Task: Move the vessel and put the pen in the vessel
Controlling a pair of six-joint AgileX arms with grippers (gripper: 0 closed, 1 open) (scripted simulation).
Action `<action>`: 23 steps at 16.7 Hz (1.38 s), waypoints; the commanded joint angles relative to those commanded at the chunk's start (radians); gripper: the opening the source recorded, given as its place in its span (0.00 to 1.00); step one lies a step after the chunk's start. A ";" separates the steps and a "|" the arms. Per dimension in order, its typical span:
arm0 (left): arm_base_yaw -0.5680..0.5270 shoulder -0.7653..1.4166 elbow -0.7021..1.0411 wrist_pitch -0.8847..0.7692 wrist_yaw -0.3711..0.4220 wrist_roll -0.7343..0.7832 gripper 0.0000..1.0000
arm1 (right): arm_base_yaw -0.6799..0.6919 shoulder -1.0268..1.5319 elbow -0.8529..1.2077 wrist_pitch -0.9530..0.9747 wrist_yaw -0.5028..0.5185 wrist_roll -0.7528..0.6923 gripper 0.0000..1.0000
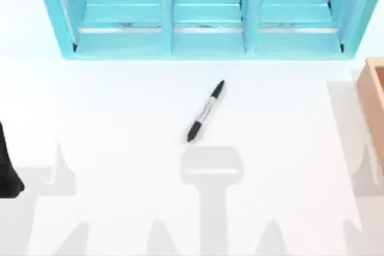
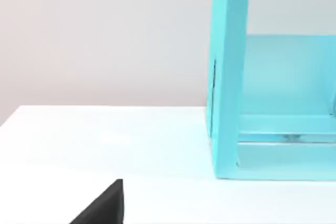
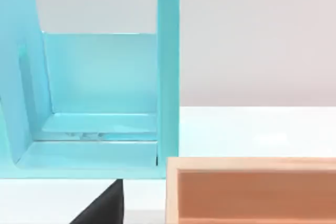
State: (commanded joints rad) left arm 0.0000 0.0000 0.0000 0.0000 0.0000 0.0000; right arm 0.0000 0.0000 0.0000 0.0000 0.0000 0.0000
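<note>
The pen (image 1: pixel 206 111), a slim black marker with a grey label, lies flat on the white table near its middle. It runs slantwise, from the front left to the back right. The vessel, the tan wooden box, is partly out of view. A black part of my left arm (image 1: pixel 7 169) stands at the table's left edge, far from the pen. A black corner of my left gripper (image 2: pixel 105 207) shows in the left wrist view. The right wrist view holds a like corner of my right gripper (image 3: pixel 105 207), close to the wooden box.
A large turquoise shelf unit (image 1: pixel 207 13) spans the back of the table; its end walls (image 2: pixel 228 77) (image 3: pixel 168 72) appear in both wrist views. The tan wooden box (image 1: pixel 375 97) (image 3: pixel 252 190) sits at the right edge. White tabletop (image 1: pixel 120 112) surrounds the pen.
</note>
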 joint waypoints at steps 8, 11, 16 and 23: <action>0.000 0.000 0.000 0.000 0.000 0.000 1.00 | -0.054 0.221 0.205 -0.177 0.000 -0.050 1.00; 0.000 0.000 0.000 0.000 0.000 0.000 1.00 | -0.106 0.457 0.406 -0.349 0.000 -0.099 1.00; 0.000 0.000 0.000 0.000 0.000 0.000 1.00 | -0.207 0.935 0.806 -0.687 -0.001 -0.194 1.00; 0.000 0.000 0.000 0.000 0.000 0.000 1.00 | -0.335 1.554 1.317 -1.112 -0.001 -0.314 1.00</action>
State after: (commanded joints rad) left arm 0.0000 0.0000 0.0000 0.0000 0.0000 0.0000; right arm -0.3352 1.5541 1.3171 -1.1116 -0.0009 -0.3140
